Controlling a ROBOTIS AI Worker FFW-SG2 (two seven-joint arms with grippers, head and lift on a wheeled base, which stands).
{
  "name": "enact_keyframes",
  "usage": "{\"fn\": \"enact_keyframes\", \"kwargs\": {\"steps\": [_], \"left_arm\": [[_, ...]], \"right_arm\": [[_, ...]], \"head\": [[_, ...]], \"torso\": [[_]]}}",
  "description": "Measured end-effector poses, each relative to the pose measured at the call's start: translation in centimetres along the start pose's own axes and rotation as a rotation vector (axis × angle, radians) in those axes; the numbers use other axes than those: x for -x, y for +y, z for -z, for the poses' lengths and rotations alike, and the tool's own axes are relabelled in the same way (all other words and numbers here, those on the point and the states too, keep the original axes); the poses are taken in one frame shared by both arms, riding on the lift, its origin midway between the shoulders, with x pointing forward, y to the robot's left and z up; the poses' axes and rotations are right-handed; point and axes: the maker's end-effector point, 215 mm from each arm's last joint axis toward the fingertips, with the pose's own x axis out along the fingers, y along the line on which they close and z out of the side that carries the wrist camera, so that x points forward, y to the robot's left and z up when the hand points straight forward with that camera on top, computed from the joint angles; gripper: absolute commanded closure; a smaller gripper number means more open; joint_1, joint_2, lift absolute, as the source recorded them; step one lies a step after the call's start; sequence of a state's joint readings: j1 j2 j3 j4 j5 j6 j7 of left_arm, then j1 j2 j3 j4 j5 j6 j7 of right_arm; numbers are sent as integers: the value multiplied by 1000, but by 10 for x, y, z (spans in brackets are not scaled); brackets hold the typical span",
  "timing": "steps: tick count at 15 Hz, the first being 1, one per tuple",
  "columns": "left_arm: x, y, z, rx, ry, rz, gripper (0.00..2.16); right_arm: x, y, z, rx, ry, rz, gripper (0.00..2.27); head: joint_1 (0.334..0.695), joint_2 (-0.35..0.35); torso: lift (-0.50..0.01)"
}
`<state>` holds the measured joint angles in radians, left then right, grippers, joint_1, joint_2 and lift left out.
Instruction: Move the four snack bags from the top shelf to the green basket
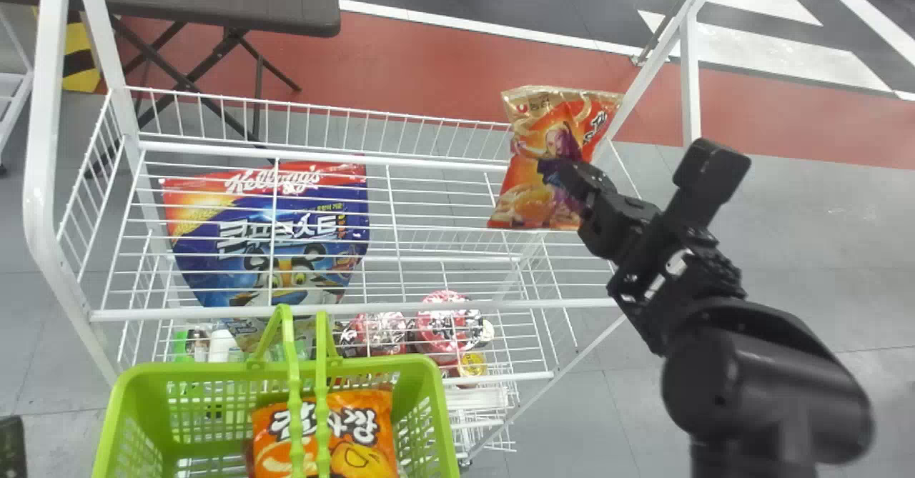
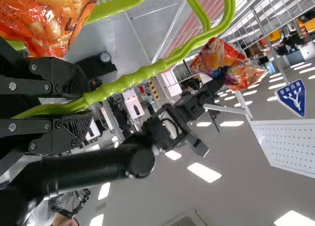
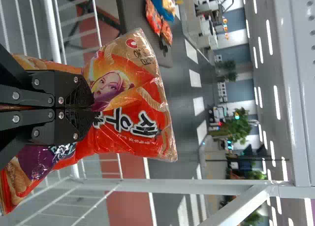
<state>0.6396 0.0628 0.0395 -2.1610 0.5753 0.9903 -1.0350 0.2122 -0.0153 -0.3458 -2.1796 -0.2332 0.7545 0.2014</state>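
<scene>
— Spot anything at two o'clock in the head view?
— Yes, a red-orange snack bag (image 1: pixel 525 192), tan along the top, with a printed figure. Pinched mid-body in the right pincer (image 1: pixel 572 185), creased there, top edge up, tipped slightly toward one o'clock.
— And down at seven?
— A green basket (image 1: pixel 114 414), open-topped, slatted, both handles raised. Holds a glossy orange snack bag (image 1: pixel 364 449) with white lettering, crinkled, printed face toward the head camera, just toward the basket's three o'clock side, behind the handles.
</scene>
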Motion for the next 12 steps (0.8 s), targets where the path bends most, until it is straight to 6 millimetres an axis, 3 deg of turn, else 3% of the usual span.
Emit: {"fn": "enact_keyframes", "kwargs": {"steps": [3,7,9,12], "left_arm": [[-2,0,-1,-4,-1,-1,988],[-4,-2,-2,-6,-4,6,988],[-6,-5,0,-4,-1,14,988],[-15,-8,7,-5,16,20,988]], "right_arm": [[61,51,30,-90,118,-135,2240],[135,115,96,-244,314,-339,2240],[161,130,133,-302,413,-396,2240],[181,145,185,-400,529,-446,2240]], "head": [[695,-350],[695,-350],[695,-350],[695,-350]], "torso": [[0],[0],[0],[0]]}}
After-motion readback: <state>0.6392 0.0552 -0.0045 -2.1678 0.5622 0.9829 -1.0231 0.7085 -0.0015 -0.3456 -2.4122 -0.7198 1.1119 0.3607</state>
